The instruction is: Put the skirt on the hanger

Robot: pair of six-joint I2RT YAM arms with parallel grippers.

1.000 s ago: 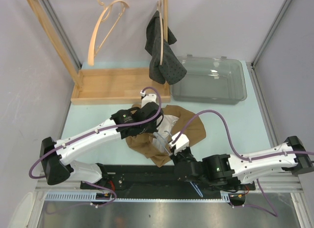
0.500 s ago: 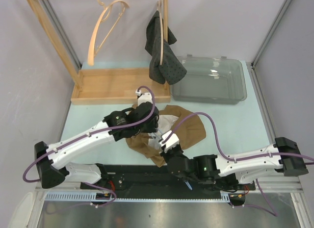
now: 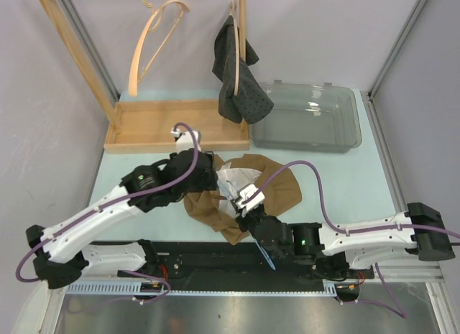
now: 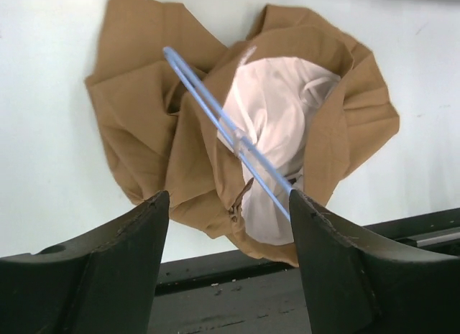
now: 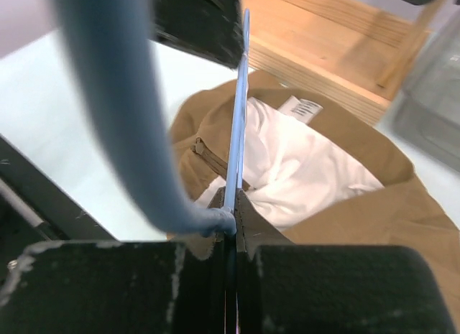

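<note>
Pale teal tabletop (image 3: 359, 183), lavender walls (image 3: 323, 32), wooden rack (image 3: 165, 126) and clear bin (image 3: 309, 122) at rear

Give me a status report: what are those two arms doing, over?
Left gripper open above skirt. Right gripper shut on hanger. Skirt crumpled on table, not yet on hanger. Nothing seen blocking.

One brown skirt (image 3: 280, 187) lies near the front edge of the one surface (image 3: 345, 183). There are three hangers: one blue hanger (image 4: 215, 110), one bare wooden hanger (image 3: 134, 68) and one draped wooden hanger (image 3: 234, 68). One wooden rack (image 3: 176, 129) stands at the far edge with one dark garment (image 3: 241, 93). One clear bin (image 3: 309, 122) sits toward the far right corner. There are two pincers, the left pincer (image 4: 228, 197) and the right pincer (image 5: 228, 205).
</note>
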